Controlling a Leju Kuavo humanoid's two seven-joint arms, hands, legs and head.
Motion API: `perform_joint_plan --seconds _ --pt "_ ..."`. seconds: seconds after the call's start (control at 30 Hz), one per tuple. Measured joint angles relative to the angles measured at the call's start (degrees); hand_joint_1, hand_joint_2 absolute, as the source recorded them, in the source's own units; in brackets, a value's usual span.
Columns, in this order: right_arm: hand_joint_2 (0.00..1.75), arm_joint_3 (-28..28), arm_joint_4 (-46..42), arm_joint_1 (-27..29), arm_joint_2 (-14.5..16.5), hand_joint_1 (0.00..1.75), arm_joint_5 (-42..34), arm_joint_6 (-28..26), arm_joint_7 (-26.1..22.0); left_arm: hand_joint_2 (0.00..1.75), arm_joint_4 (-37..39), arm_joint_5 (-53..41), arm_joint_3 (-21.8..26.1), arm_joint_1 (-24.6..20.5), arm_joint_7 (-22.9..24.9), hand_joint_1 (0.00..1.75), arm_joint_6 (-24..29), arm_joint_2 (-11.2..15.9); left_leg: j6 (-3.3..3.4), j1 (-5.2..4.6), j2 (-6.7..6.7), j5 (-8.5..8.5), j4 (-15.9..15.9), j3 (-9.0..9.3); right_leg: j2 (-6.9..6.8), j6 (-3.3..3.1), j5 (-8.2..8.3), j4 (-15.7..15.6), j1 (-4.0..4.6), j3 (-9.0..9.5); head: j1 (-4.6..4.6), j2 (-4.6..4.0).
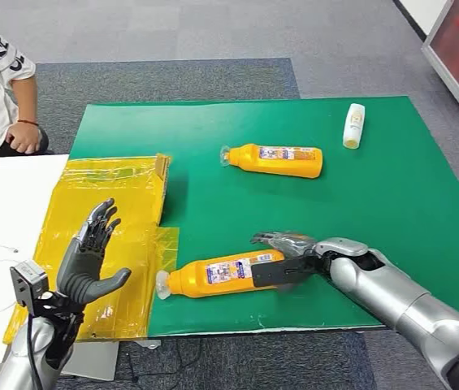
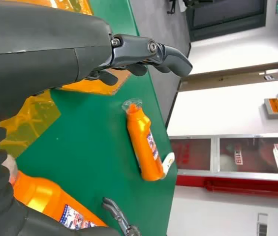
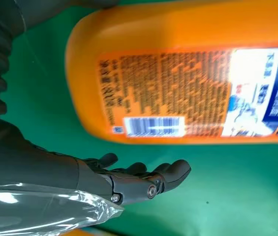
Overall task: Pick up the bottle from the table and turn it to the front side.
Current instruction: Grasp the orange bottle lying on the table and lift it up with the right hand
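1. While nothing's off the table [image 1: 398, 187] yet, the green top is the biggest thing here, filling the middle and right of the head view, with a sheet of yellow plastic wrap [image 1: 110, 236] spread over its left side.
2. The right arm [image 1: 398, 296] comes in from the lower right corner and reaches left along the near edge.
3. The bottle [image 1: 220, 275] it's after is the orange one lying on its side at lower centre, cap toward the left and base toward the right. In the right wrist view the barcode and small print face the camera, so I'd guess that's the back label and the front still needs turning round.
4. A second orange bottle [image 1: 274, 160] lies at upper centre, well apart, and a small white bottle [image 1: 353, 125] sits at the upper right.
5. The right hand [image 1: 282, 258] is at the base end of the near bottle, fingers reaching over the top and the thumb along the front. Looks like the fingers are still clear of it, so it's not clamped down yet.
6. The left hand [image 1: 92, 256] hangs at lower left over the wrap, fingers spread, holding nothing.
7. Step-wise I'd call this the approach, just before the grasp. The next move needs a firm squeeze round the body, then a lift and a roll about the long axis. It's slick, so it could slip.
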Motion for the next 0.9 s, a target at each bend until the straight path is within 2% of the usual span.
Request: perform_joint_plan --seconds 0.33,0.9 --pt "1.75 -0.5 -5.0 3.0 0.0 0.0 2.5 -1.2 1.8 1.75 -2.3 -0.2 1.3 2.3 0.1 0.0 0.0 -0.2 0.01 -0.01 0.0 0.0 0.0 -0.01 -0.01 0.0 0.0 0.0 -0.01 0.02 0.01 -0.01" --pt "1.75 -2.7 -6.7 4.5 1.4 0.0 6.2 -1.7 2.4 1.75 -2.5 -0.5 2.2 2.7 0.4 0.0 -0.2 -0.9 0.01 -0.01 0.0 0.01 0.0 -0.02 -0.01 0.0 0.01 0.0 -0.01 0.02 0.01 -0.01"
